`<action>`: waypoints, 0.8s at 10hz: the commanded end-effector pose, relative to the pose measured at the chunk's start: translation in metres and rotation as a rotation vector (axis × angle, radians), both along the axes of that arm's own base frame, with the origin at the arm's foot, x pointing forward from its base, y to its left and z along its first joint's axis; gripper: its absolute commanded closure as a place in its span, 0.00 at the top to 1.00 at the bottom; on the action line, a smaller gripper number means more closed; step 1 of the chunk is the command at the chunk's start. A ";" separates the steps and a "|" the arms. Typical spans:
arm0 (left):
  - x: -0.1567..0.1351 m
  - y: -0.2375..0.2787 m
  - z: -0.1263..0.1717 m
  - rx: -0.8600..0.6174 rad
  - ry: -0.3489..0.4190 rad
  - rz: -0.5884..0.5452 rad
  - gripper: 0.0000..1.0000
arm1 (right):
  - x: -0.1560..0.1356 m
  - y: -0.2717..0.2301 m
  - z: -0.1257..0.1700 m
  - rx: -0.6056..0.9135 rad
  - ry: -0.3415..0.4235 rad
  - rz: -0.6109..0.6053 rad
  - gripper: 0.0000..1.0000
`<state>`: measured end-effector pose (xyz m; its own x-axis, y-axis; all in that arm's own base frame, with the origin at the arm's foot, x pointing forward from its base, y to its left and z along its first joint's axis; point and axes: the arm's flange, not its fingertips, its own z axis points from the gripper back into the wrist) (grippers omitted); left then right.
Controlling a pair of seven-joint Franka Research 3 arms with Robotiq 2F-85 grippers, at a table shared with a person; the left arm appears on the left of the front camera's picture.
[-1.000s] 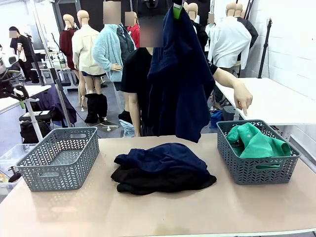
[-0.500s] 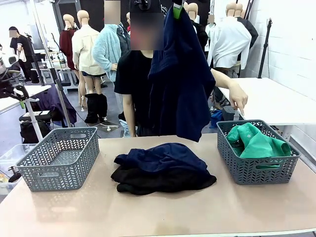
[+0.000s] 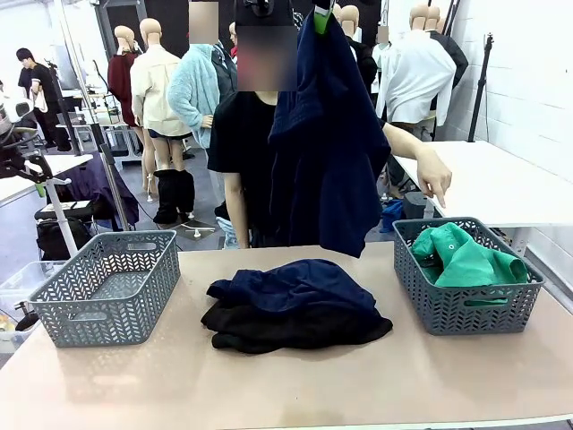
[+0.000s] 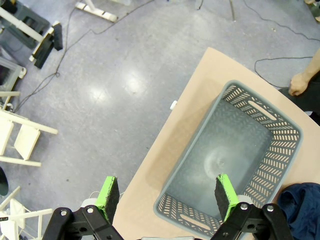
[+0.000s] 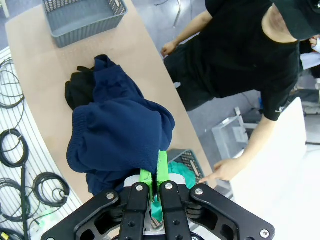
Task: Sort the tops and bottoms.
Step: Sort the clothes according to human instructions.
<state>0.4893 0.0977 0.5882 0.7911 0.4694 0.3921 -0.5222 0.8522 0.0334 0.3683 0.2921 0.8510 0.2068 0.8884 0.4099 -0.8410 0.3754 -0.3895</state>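
Note:
My right gripper [image 3: 320, 16] is shut on the large navy shirt [image 3: 327, 134] and holds it high over the table's far side, so it hangs in front of the person. In the right wrist view the shut gripper [image 5: 154, 181] pinches the navy shirt [image 5: 117, 132]. The green shirt [image 3: 466, 258] lies in the right basket [image 3: 448, 315]. A crumpled pile, navy [image 3: 295, 287] over black [image 3: 269, 333], lies mid-table; I cannot tell whether these are the bottoms. My left gripper [image 4: 166, 196] is open above the left basket [image 4: 287, 155], which holds nothing.
The person stands at the far edge, one hand [image 3: 436, 182] pointing down over the right basket. The left basket [image 3: 107, 287] sits at the table's left. Bare tabletop [image 3: 286, 385] runs along the near edge.
The person has straightened and shifted slightly left, and the pointing hand has barely wavered. The hanging navy shirt and both grippers are still.

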 end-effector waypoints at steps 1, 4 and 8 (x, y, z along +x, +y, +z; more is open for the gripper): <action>-0.002 -0.001 0.000 0.014 0.005 0.020 1.00 | 0.001 -0.003 0.000 -0.001 -0.008 0.009 0.00; -0.002 -0.001 0.000 0.014 0.005 0.020 1.00 | 0.001 -0.003 0.000 -0.001 -0.008 0.009 0.00; -0.002 -0.001 0.000 0.014 0.005 0.020 1.00 | 0.007 -0.027 0.009 0.000 -0.044 -0.060 0.00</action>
